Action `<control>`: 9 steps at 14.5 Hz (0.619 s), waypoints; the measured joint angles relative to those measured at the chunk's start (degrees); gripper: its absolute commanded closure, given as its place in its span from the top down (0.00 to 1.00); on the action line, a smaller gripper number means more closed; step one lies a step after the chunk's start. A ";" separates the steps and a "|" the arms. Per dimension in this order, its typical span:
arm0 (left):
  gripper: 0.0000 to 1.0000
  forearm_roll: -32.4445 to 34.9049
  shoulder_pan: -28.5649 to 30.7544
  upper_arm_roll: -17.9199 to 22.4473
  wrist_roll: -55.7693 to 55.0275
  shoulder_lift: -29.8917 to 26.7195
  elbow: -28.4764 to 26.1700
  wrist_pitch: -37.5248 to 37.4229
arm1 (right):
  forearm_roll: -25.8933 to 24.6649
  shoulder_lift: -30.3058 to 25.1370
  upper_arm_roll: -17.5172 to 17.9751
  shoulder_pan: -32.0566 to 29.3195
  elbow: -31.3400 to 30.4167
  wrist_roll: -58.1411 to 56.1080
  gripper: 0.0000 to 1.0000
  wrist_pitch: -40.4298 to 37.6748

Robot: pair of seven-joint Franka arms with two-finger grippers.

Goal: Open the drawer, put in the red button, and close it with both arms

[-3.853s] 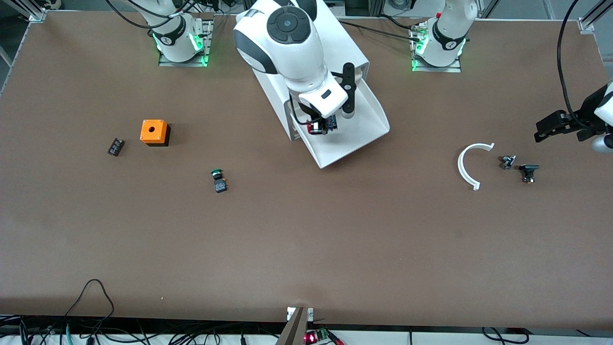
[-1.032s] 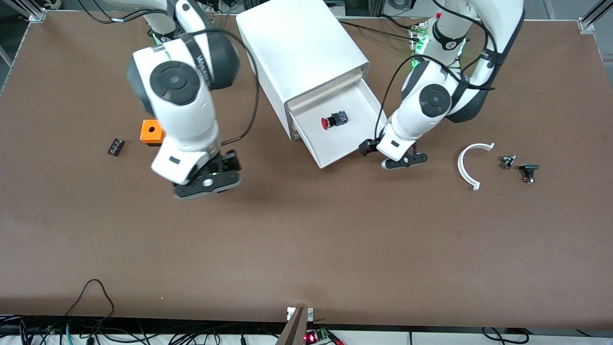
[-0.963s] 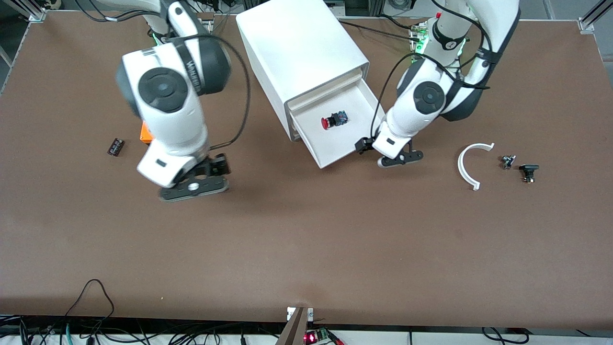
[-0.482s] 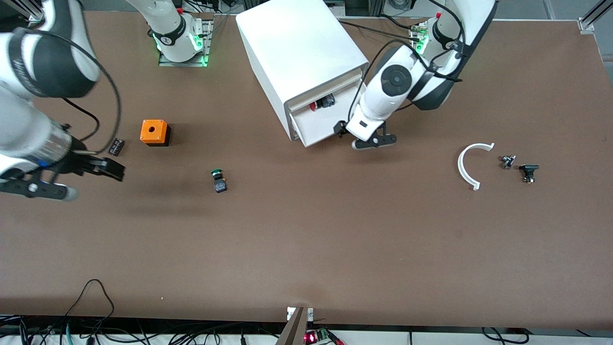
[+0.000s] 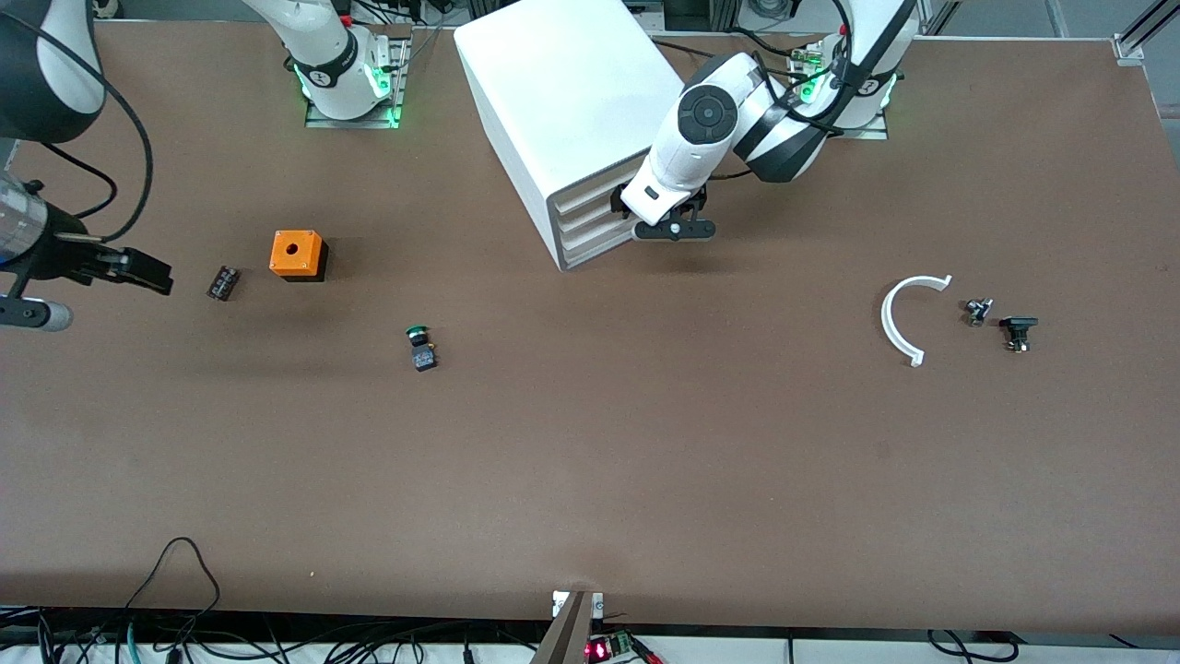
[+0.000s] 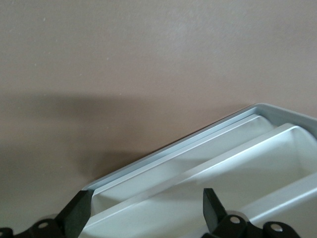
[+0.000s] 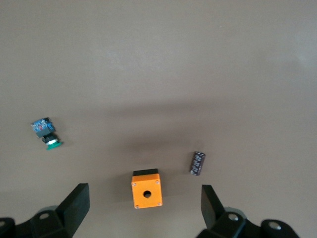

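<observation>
The white drawer cabinet (image 5: 572, 101) stands near the arms' bases, and its drawer (image 5: 590, 226) is pushed in flush. The red button is hidden. My left gripper (image 5: 673, 228) is right in front of the drawer at the corner toward the left arm's end. In the left wrist view the ribbed drawer front (image 6: 223, 163) fills the space ahead of the left gripper (image 6: 143, 213), which is open and holds nothing. My right gripper (image 5: 88, 290) hangs open and empty over the table at the right arm's end. In the right wrist view the right gripper (image 7: 143, 208) has nothing between its fingers.
An orange box with a hole (image 5: 297, 254) (image 7: 146, 189), a small black part (image 5: 222, 282) (image 7: 197, 162) and a green-capped button (image 5: 419, 346) (image 7: 47, 134) lie toward the right arm's end. A white curved piece (image 5: 899, 318) and two small dark parts (image 5: 977, 312) (image 5: 1018, 332) lie toward the left arm's end.
The left gripper has travelled toward the cabinet as the drawer slid shut, hiding the red button. The right arm has swung away to its end of the table.
</observation>
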 measured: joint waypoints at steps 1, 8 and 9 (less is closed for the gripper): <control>1.00 0.00 0.09 0.02 0.00 0.00 -0.10 -0.47 | 0.00 -0.43 -0.28 0.00 -0.17 -1.77 1.00 -0.20; 1.00 0.01 3.46 4.75 -0.05 -2.20 0.98 2.91 | 0.22 -9.33 -1.17 0.18 -11.66 -5.50 1.00 3.86; 1.00 0.01 4.50 7.34 0.20 -2.82 1.82 4.29 | 0.32 -10.10 -0.87 0.27 -12.43 -5.50 1.00 4.40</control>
